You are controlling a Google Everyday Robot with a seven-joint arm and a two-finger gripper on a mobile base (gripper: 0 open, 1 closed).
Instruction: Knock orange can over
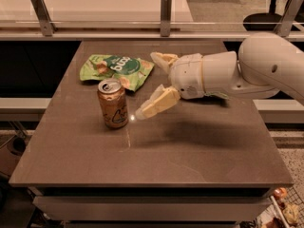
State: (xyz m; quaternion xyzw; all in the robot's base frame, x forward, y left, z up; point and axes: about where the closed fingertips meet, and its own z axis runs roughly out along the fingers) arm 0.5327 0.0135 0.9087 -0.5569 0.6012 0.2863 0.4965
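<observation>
Hovering over the middle of the worktop (199,151), the claw (145,85) points left with its two tan fingers (159,102) spread wide apart and gripping nothing. One finger reaches up toward the far side, and the other slants down and to the left.

Left of the claw, and a little beyond it, lies a crumpled green snack bag (116,69). It has white lettering on a dark green patch, but the letters sit at an odd angle and I cannot read them with confidence.

The orange can (113,103) stands upright just left of the lower fingertip. It is close to the fingertip but not touching it, with a narrow strip of worktop between them. The silver pull-tab top faces up, and a dark curved line drawing shows on the side, with no legible words. The can stands well in from the left and near edges.

Bare worktop runs below and to the right of the claw, out to the near and right edges. The white arm (247,70) comes in from the right, above that edge.
</observation>
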